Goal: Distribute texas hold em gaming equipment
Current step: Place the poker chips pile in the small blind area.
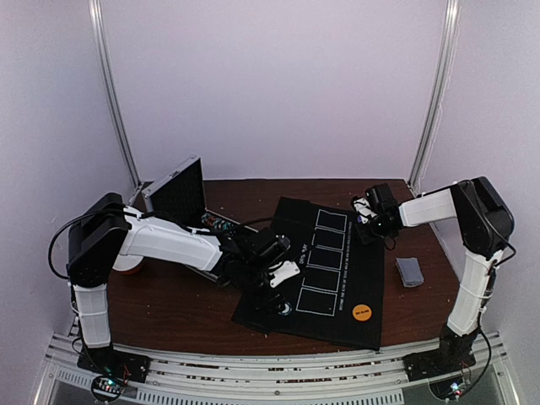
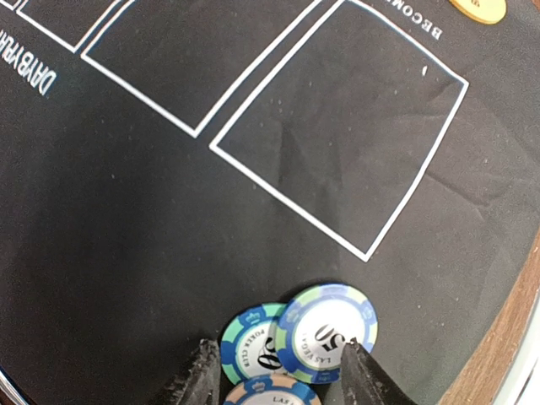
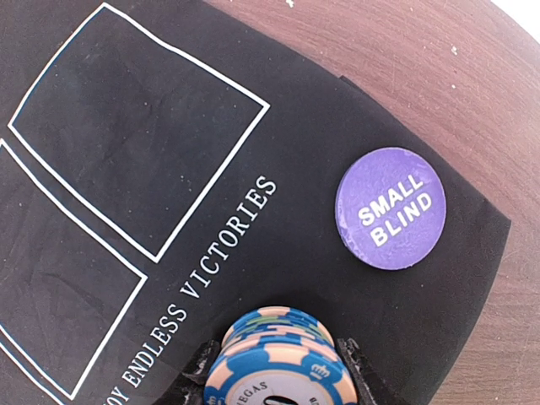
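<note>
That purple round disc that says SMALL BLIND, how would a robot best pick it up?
Probably by its thin rim, from straight above. The purple round SMALL BLIND disc lies flat on the black fabric mat near its corner, so only opposite edges offer a hold; fingers should straddle it and close.

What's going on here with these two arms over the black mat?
Poker gear is being laid out on a black card mat. The left gripper straddles a few teal chips fanned near the mat's edge; whether it grips them is unclear. The right gripper holds a stack of chips beside the purple SMALL BLIND button.
</note>
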`<state>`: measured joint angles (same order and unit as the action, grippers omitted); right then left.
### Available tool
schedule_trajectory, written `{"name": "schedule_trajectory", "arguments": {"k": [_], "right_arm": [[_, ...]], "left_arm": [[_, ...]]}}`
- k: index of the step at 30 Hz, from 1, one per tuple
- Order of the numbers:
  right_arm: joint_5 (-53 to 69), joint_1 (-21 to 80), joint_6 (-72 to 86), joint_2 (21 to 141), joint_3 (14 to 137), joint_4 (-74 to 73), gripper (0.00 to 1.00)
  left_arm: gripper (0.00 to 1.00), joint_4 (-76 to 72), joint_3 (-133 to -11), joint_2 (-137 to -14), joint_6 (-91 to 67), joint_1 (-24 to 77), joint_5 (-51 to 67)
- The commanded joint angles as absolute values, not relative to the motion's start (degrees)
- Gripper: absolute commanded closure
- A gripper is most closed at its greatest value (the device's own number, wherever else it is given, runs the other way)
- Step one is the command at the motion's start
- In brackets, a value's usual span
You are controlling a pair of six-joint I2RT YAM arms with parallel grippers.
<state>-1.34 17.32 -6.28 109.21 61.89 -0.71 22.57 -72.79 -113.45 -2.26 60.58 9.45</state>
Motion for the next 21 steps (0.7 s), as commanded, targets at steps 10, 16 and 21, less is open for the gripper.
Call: {"name": "schedule_trajectory", "arguments": {"k": [10,16,21], "right_arm": [[-4.39,16.74,-7.27,112.17,63.09,-2.46,0.6],[-3.92,16.48,-6.59,112.67,63.62,-2.71,0.51],[-3.6,16.09,-6.01,112.87,63.63,-2.71,0.5]], "left_arm": [[0.46,25.22,-73.48,-112.18,-2.25,60.47,9.92],[0.45,25.42,-73.32,-111.5,-2.21,60.29,9.83],[0.45,25.45,-73.13,-111.12,-2.29,60.21,9.79]]}}
